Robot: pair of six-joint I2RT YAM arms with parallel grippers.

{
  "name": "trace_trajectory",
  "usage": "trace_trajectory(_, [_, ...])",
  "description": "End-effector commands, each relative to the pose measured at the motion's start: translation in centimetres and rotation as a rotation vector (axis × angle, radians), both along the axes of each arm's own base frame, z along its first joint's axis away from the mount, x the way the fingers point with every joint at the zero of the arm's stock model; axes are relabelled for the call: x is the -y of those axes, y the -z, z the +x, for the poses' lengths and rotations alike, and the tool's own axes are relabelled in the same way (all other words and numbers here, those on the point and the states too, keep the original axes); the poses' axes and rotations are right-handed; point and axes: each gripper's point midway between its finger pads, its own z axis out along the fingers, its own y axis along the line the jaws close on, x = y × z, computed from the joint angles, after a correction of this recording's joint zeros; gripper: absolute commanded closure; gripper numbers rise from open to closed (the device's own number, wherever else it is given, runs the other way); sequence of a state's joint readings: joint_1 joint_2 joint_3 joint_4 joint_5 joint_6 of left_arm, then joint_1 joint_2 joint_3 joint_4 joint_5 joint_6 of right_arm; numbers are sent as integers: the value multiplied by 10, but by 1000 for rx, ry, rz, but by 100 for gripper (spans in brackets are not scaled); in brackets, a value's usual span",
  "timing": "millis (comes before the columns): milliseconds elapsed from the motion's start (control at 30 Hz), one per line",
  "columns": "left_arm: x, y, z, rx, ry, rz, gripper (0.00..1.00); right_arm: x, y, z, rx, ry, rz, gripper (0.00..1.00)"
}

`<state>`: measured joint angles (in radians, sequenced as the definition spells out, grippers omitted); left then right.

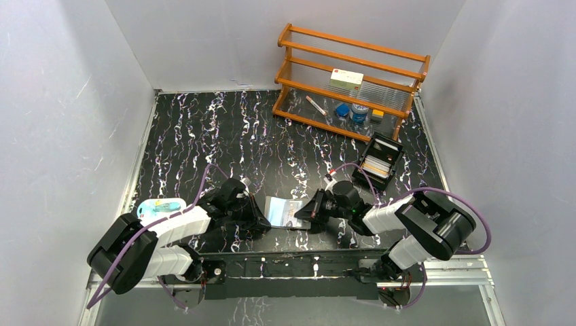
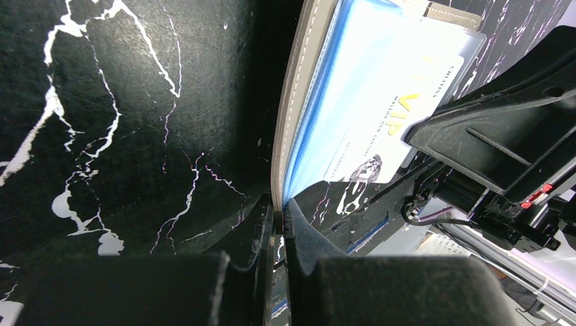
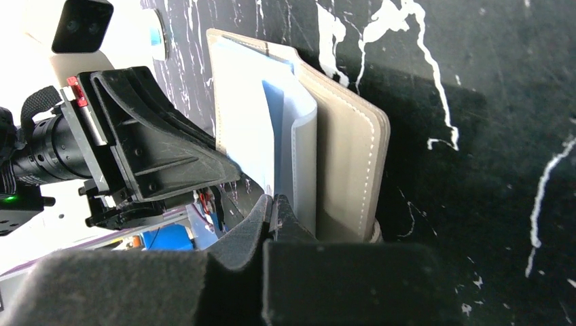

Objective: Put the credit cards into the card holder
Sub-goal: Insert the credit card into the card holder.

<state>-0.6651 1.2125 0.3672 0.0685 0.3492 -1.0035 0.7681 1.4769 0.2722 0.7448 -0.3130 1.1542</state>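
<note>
Holding the card holder [image 1: 284, 211] spread open between two claws, by the near edge of the tabletop [image 1: 204, 136].
Left claw [image 2: 278, 216] pinching the grey cover edge; right claw [image 3: 273, 204] pinching a clear sleeve [image 3: 302, 156]. White VIP card [image 2: 401, 122] among the sleeves. Further cards [image 1: 375, 165] in black tray [image 1: 390, 144], well apart, right rear.

The card holder [image 1: 284, 212] is held between both claws (rack [image 1: 350, 81] far behind).

Open at lower centre: grey card holder [image 1: 282, 210], bluish sleeves fanned. Inside clear sleeve: white VIP-printed credit card [image 2: 401, 109].
</note>
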Motion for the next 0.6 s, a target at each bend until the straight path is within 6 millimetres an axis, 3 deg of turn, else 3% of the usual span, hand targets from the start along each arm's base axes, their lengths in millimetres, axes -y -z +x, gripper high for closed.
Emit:
trace_trajectory(0, [-1, 4, -7, -20, 17, 3, 99, 4, 5, -1, -14, 27, -3, 100])
trace_trajectory(267, [4, -3, -6, -11, 44, -19, 93, -9, 10, 6, -9, -27, -32, 99])
trace_trajectory(333, [5, -5, -7, -4, 58, -24, 95, -18, -2, 16, 21, -27, -11, 99])
trace_trajectory(567, [11, -10, -5, 8, 89, -46, 94, -28, -5, 23, 28, -41, 0, 100])
